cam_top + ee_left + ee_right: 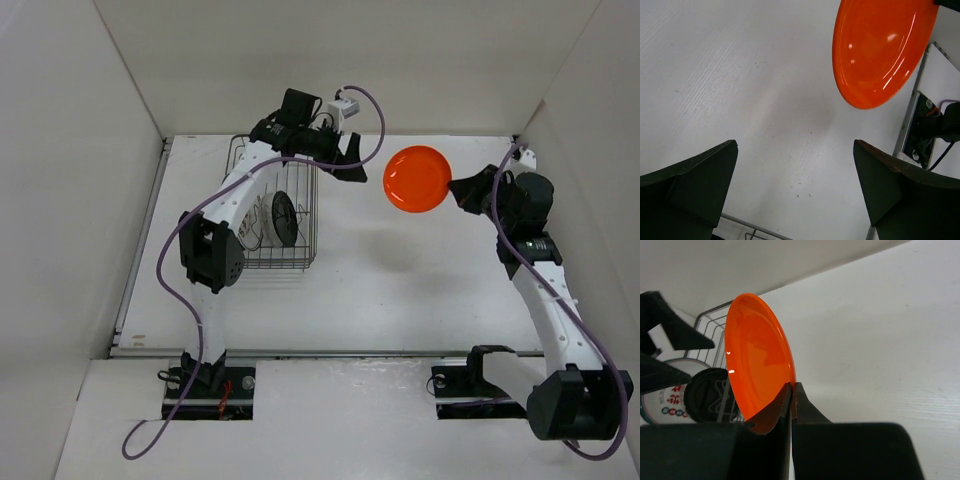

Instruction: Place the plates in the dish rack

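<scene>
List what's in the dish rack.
The dish rack holds a black plate and a white plate with red marks. Left arm covers its left part; more may hide there.

Overhead and both wrist close-ups share the orange plate.

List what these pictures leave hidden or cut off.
Top view: the left arm covers part of the silver wire dish rack, so its contents cannot be counted.
Left wrist view: the top edge cuts off the glossy orange round plate.
Right wrist view: red marks on the white round plate are too small to read.
</scene>
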Tool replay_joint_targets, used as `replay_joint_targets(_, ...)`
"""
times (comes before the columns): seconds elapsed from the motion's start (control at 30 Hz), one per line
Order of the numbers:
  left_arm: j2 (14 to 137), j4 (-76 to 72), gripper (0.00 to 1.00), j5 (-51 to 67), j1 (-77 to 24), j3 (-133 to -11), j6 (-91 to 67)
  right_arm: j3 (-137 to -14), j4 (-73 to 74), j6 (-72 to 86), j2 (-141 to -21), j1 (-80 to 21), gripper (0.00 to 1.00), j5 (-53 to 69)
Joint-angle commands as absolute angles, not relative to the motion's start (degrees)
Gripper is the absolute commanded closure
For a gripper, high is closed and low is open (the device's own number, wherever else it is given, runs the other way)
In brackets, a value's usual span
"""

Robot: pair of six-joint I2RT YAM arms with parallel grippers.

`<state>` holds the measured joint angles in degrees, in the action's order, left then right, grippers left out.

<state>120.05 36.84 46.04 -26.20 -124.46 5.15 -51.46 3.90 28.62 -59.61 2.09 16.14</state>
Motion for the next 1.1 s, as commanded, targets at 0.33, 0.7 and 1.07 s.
replay_joint_targets(0.33, 119.1, 27.7, 0.00, 60.2, -26.3, -123.6, 2.4, -51.2, -7.9, 27.6, -58.9, -6.6, 1.00, 19.2)
replay_joint_targets(0.7, 119.4, 27.7, 0.72, 66.8, -27.4, -121.0, 2.4, -51.2, -10.5, 29.3, -58.9, -9.7, 1.00, 18.6)
replay_joint_targets(1.07, 99.5, 30.1, 1.00, 26.6, -27.4, -108.8, -4.2, -51.7, -4.1, 29.8, -58.3, -12.5, 0.00, 5.1)
